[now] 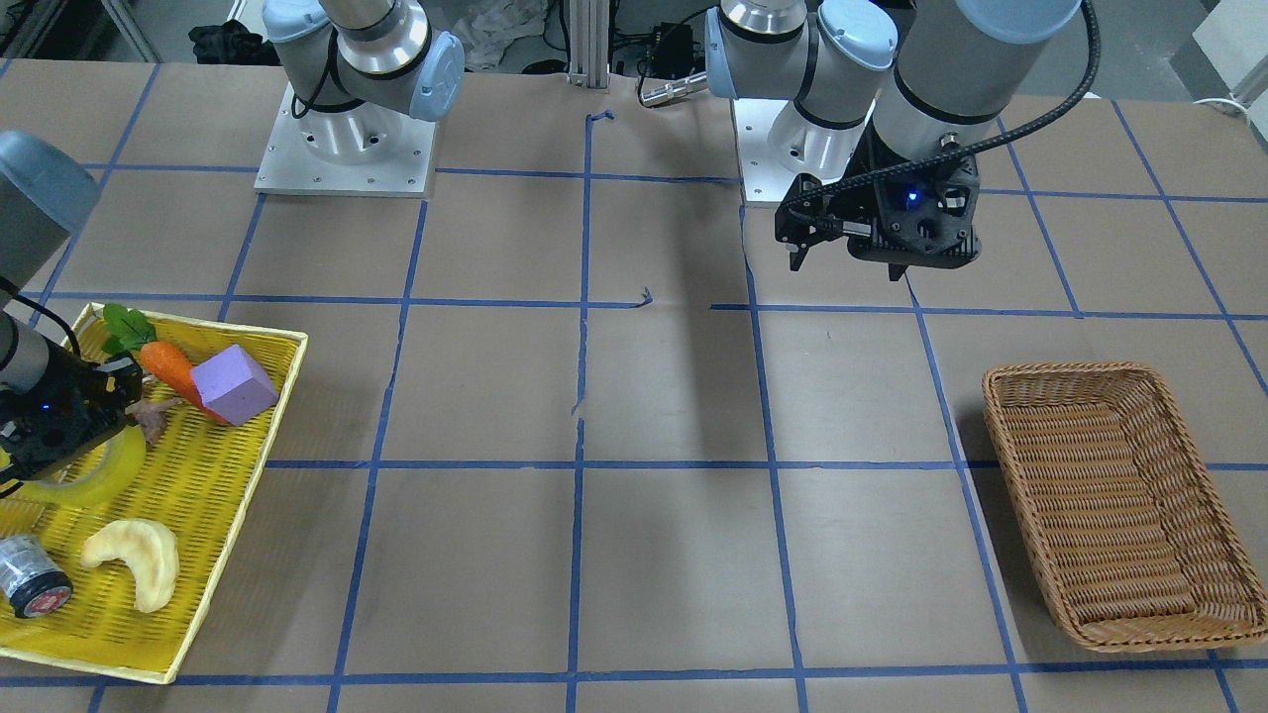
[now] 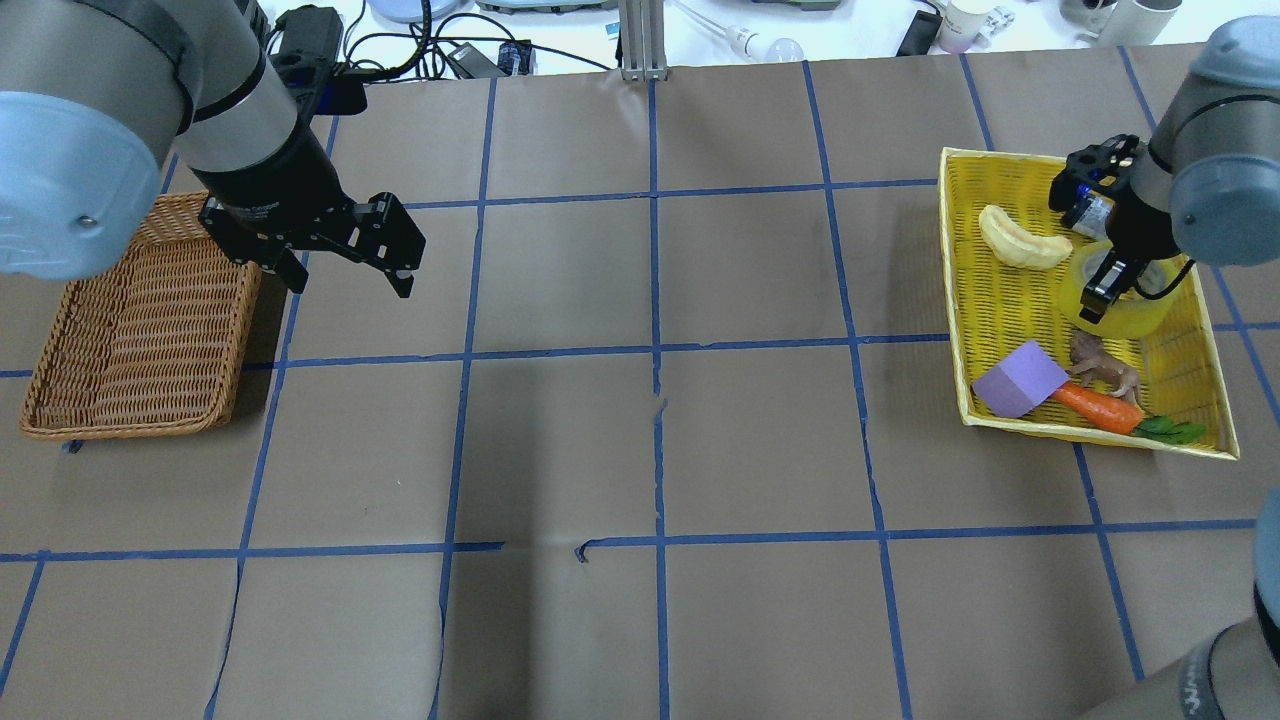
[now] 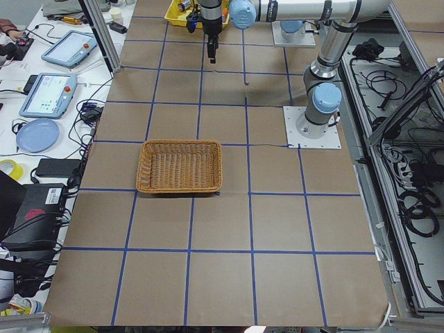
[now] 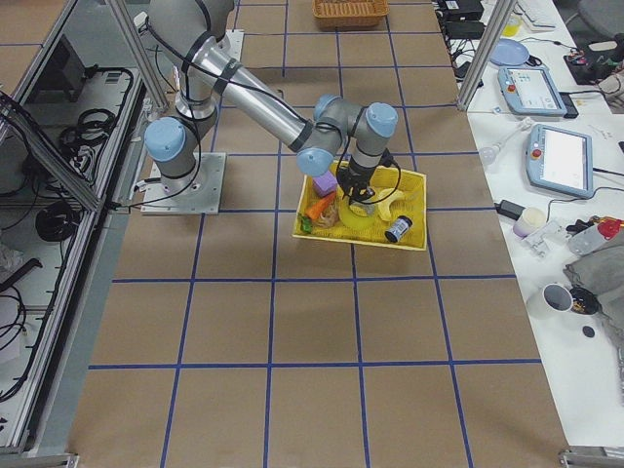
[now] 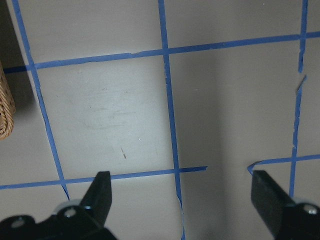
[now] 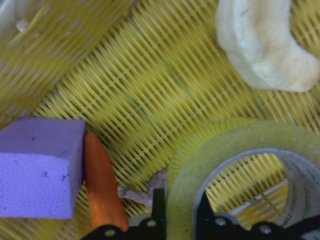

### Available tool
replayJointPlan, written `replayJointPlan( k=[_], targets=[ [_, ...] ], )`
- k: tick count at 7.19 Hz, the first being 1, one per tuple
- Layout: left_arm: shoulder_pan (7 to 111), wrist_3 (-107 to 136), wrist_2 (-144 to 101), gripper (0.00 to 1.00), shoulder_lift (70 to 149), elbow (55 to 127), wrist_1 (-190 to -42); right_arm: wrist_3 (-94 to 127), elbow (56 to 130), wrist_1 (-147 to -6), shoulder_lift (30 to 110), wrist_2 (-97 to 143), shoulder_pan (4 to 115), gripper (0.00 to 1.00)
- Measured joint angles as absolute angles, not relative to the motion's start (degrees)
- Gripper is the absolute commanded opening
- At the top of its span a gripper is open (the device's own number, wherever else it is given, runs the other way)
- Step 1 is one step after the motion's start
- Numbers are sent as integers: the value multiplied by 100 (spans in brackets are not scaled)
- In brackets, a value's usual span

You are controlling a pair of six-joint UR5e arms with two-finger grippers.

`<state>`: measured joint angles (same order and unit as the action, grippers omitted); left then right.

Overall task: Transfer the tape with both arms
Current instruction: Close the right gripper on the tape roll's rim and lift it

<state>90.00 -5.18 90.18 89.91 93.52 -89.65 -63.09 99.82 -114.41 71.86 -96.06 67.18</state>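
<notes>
In the right wrist view the bottom edge is cutting off the right gripper (image 6: pixel 180 222), so only its fingertips are showing, closed either side of the tape (image 6: pixel 225 135) wall. The tape is running off the right and bottom edges and hiding most of a brown figure (image 6: pixel 137 192). The far left corner is blurring out. In the left wrist view the left gripper (image 5: pixel 180 200) is being cropped at the bottom, and the basket (image 5: pixel 5 112) is showing only as a sliver at the left edge. From the left end, the top edge is cutting the tray (image 3: pixel 173 17), and its contents are too small to tell.
</notes>
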Motion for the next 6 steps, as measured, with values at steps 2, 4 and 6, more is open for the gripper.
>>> replayJointPlan(
  k=[2,4,6],
  targets=[
    [9000,-519,9018,100,8991,9351,-8965,-5892,9760,-11430,7528,-8809,6912,0],
    [8995,-519,9025,100,8991,9352,-8965,-4808,9670,-11568,7623,-8533,7662,0],
    [8989,-519,9036,100,8991,9352,-8965,-3416,9654,-11983,7537,-8527,8701,0]
  ],
)
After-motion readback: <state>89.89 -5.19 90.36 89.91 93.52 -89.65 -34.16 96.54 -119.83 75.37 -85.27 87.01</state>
